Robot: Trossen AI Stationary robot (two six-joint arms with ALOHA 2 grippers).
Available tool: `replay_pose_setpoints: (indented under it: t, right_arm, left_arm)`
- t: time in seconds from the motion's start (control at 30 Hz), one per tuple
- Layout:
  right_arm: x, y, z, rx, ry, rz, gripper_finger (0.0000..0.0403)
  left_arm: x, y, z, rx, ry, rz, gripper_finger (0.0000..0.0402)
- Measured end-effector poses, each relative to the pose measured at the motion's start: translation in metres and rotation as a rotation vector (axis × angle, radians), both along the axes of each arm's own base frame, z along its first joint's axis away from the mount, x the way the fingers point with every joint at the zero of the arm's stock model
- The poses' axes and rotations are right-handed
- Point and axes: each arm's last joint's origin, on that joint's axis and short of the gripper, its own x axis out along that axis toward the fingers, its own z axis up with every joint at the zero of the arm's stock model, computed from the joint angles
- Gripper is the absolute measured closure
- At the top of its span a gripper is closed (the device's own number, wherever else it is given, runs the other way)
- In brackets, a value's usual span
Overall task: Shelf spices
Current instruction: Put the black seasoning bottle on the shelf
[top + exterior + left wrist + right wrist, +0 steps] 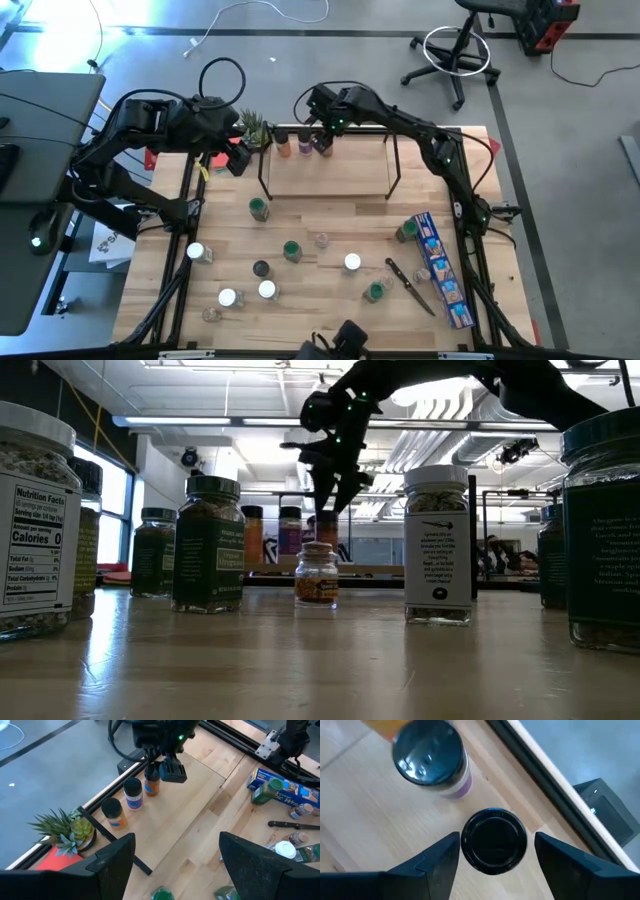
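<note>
High view: right gripper (322,128) over the shelf (330,172) back-left end by three jars there; left gripper (236,160) waits just left of the shelf, other spices (291,250) scattered on the table (330,225). Left wrist view: left fingers spread, empty. Right wrist view: right fingers apart either side of a black-capped jar (493,840) standing on the shelf board, not visibly touching it.

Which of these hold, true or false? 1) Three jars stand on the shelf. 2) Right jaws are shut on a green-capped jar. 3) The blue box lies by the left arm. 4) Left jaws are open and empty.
1) True: three jars stand in a row on the shelf.
2) False: the right gripper is open, its jaws either side of a black-capped jar on the shelf.
3) False: the blue box lies on the right arm's side.
4) True: the left gripper is open, holding nothing.
</note>
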Motion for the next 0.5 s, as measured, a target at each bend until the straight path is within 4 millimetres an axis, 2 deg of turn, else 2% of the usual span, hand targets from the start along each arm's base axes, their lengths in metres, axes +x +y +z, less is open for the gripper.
replay_pose_setpoints:
  t: [0.13,0.5]
  right_arm:
    - [-0.0026,-0.0012,0.0053,-0.014,-0.011,-0.015,0.0192]
    - [-0.0027,-0.0005,0.0004,0.046,-0.02,0.047,0.0294]
  left_arm:
    - [0.0,-0.0001,0.0,0.008,0.006,-0.01,0.012]
    - [0.0,0.0001,0.0001,0.016,0.009,-0.012,0.012]
